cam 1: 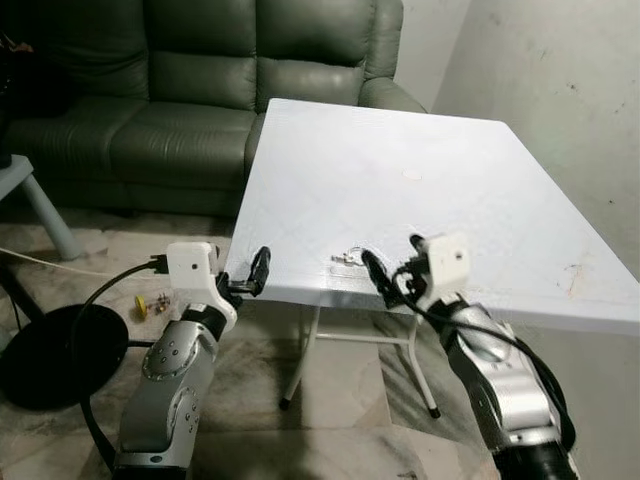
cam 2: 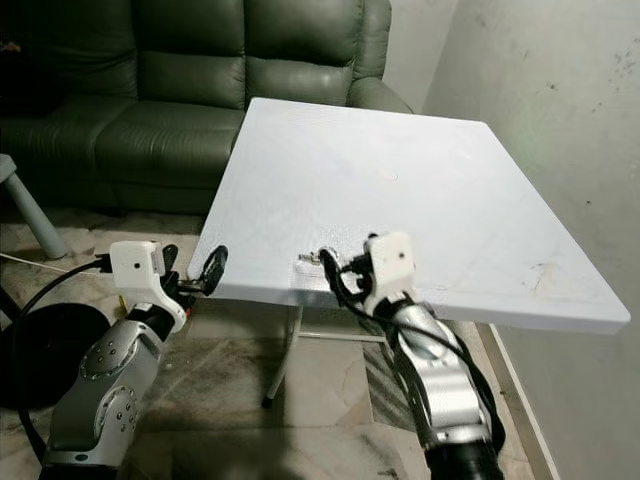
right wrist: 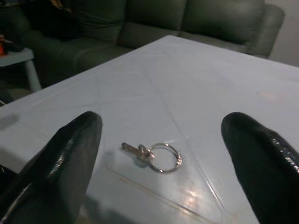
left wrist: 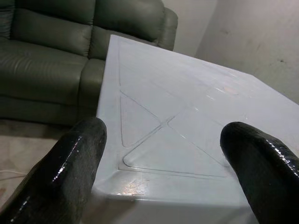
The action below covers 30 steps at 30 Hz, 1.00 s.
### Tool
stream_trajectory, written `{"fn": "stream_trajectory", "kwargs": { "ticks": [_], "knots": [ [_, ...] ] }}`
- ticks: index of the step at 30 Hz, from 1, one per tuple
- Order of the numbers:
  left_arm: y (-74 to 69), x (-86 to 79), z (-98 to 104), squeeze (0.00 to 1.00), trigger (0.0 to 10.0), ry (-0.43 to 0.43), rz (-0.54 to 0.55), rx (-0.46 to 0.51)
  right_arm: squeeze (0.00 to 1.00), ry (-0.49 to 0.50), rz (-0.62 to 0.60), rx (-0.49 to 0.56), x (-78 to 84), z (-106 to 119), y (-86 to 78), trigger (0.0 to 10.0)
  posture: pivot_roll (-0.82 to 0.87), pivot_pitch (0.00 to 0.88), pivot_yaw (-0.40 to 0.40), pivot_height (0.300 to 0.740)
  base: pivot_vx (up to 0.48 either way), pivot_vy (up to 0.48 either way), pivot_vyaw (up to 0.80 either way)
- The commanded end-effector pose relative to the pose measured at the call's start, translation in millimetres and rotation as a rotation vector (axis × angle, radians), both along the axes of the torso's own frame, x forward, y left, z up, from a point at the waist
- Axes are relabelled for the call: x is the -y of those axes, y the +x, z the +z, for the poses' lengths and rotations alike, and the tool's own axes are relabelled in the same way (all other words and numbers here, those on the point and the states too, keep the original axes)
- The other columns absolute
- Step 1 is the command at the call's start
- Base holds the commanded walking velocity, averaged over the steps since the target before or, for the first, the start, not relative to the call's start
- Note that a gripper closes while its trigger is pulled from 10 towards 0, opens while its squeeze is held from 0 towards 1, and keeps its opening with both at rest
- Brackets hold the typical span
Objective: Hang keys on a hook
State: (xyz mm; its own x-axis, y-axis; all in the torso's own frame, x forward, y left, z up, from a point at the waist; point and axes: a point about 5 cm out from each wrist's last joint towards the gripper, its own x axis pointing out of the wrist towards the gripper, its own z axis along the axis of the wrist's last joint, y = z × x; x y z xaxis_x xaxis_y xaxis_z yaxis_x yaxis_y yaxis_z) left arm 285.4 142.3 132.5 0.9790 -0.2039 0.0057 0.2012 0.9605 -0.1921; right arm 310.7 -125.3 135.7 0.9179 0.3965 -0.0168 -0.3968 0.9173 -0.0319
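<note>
Lying flat near the front edge of the white counter point(cam 1: 420, 130), the keys point(right wrist: 152, 155) have not been picked up: a small key on a metal ring, nothing touching them. In the right wrist view they sit on the surface between the two black fingers point(right wrist: 60, 163) of the right gripper point(cam 1: 392, 268), which are spread wide with the keys just ahead of them and no contact made. From the head views that gripper hovers at the counter's near edge, right beside the keys point(cam 1: 347, 258), pointed at them.

The left gripper point(cam 1: 250, 275) is held up at the counter's front left corner, also spread wide and holding nothing; its wrist view looks across the bare counter top toward the green sofa point(cam 1: 200, 80) behind.

No hook can be made out anywhere in these pictures, so where the keys must go cannot be told from here. The wall point(cam 1: 560, 90) to the right of the counter shows only marks.

My reading is that the task is at its very start: the approach to the keys looks nearly finished, but the grasp, the lift, the carry to a hook and the hanging itself are all left to do. The thin, flat ring on a smooth top may be awkward to pinch.
</note>
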Motion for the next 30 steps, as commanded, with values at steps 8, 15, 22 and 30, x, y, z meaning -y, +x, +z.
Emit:
{"fn": "stream_trajectory", "kwargs": {
  "ticks": [8,15,22,30],
  "knots": [
    [-10.5,9.8,2.6,0.00,10.0,0.006,-0.035,-0.007,0.00,-0.045,-0.013,-0.022,-11.9,6.0,35.2,10.0,0.03,0.107,-0.127,0.740,0.000,0.000,0.00],
    [-18.6,13.2,6.4,0.00,10.0,0.007,-0.040,-0.010,0.00,-0.054,0.020,-0.041,-22.4,3.1,46.8,10.0,0.05,0.137,-0.140,0.740,0.000,0.000,0.00],
    [-31.0,14.2,4.7,0.00,10.0,0.001,-0.030,-0.035,0.00,-0.064,0.069,-0.074,-38.3,0.3,49.5,10.0,0.07,0.175,-0.152,0.740,0.000,0.000,0.00],
    [-45.0,11.4,2.8,0.00,10.0,0.000,-0.003,-0.070,0.00,-0.011,0.116,-0.105,-56.5,-0.4,49.2,10.0,0.09,0.214,-0.166,0.740,0.000,0.000,0.00]
  ]
}}
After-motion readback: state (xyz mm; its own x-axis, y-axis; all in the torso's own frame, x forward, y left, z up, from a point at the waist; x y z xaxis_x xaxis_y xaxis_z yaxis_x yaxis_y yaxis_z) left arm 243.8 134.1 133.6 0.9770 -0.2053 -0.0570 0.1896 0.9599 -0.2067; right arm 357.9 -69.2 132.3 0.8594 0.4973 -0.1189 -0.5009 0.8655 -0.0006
